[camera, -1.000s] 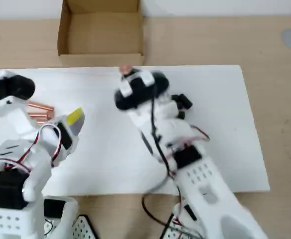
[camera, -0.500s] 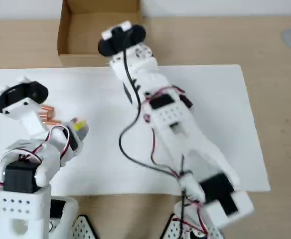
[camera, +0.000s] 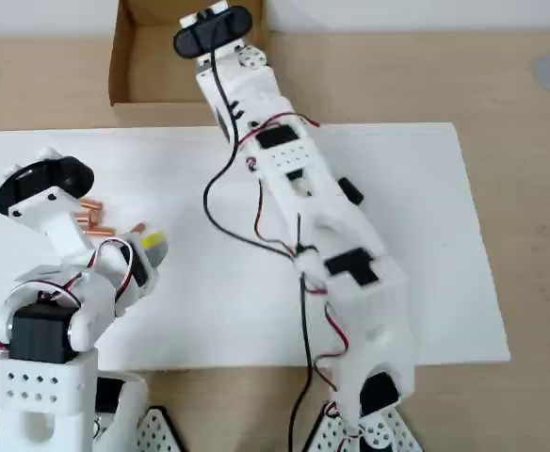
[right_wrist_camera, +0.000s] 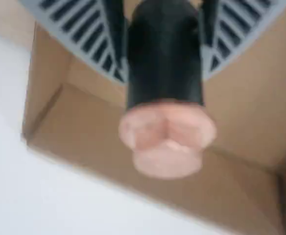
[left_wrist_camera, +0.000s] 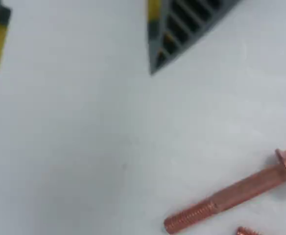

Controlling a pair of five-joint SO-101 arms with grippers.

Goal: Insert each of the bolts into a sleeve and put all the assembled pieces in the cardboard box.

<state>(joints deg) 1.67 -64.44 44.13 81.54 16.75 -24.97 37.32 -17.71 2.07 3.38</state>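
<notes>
Wooden counter (camera: 520,169) holds at its far left the cardboard box (camera: 162,66), its open mouth directly beneath the right tool (right_wrist_camera: 165,54), which is clamped on a black sleeve (right_wrist_camera: 165,78) with bolt (right_wrist_camera: 167,139) seated, long axis pointing down; left tool (left_wrist_camera: 79,44) gapes open near loose bolts (left_wrist_camera: 231,196).

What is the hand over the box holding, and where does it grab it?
The right hand grips the black sleeve by its sides; the copper bolt head pokes out its end.
</notes>
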